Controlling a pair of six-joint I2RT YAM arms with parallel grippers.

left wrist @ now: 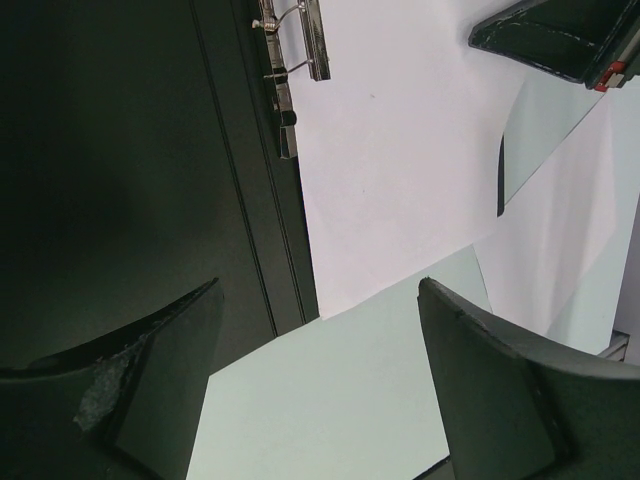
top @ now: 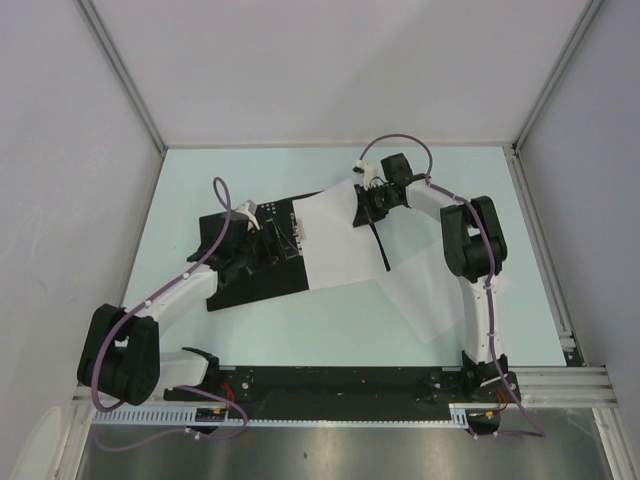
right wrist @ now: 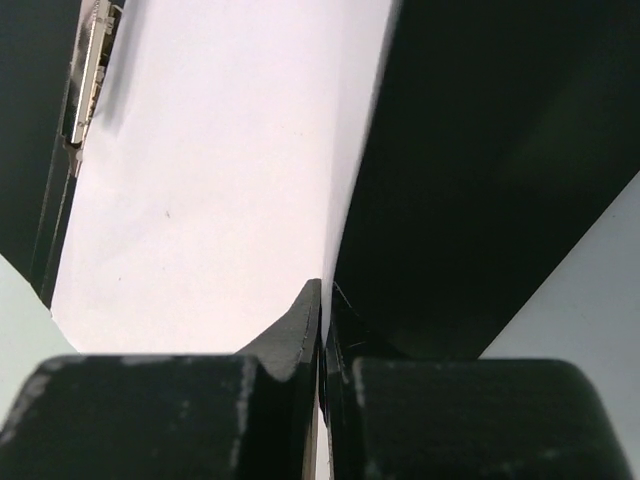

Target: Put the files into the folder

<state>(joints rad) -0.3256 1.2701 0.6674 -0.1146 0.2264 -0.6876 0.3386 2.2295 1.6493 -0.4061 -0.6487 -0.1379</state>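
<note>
The folder point(top: 232, 282) lies open on the table, black inside up, its red outside hidden. Its metal clip point(left wrist: 300, 40) runs along the spine. A white file sheet point(top: 335, 245) lies over the folder's right half; it also shows in the left wrist view point(left wrist: 400, 150). My right gripper point(top: 378, 205) is shut on this sheet's right edge point(right wrist: 200, 180), with the black folder cover point(right wrist: 480, 150) right beside the fingers. Another white sheet point(top: 430, 295) lies to the right. My left gripper point(top: 262, 245) hovers open and empty over the folder's near edge point(left wrist: 318, 285).
The pale green table point(top: 340, 340) is walled by white panels on three sides. A metal rail point(top: 560, 380) runs along the near edge by the arm bases. A black strip, the folder's right edge point(top: 381, 245), sticks out beside the held sheet.
</note>
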